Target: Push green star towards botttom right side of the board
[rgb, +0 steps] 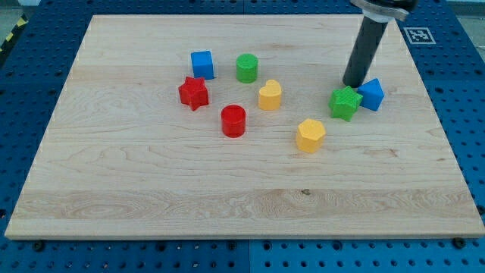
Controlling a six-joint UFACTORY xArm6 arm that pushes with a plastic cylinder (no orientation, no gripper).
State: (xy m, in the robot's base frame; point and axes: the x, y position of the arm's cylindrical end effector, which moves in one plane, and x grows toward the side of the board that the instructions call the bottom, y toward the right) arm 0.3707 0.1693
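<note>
The green star (pixel 345 102) lies on the wooden board (pixel 151 182) at the view's right, a little above mid-height. A blue block (pixel 371 94) touches its right side. My tip (pixel 352 83) stands just above the green star, at its upper edge, and left of the blue block. The dark rod rises from there to the view's top.
A yellow hexagon (pixel 310 135) lies below-left of the star. A yellow heart (pixel 270 95), green cylinder (pixel 246 67), blue cube (pixel 202 64), red star (pixel 193 92) and red cylinder (pixel 233 120) stand left of centre or near it. A blue pegboard table surrounds the board.
</note>
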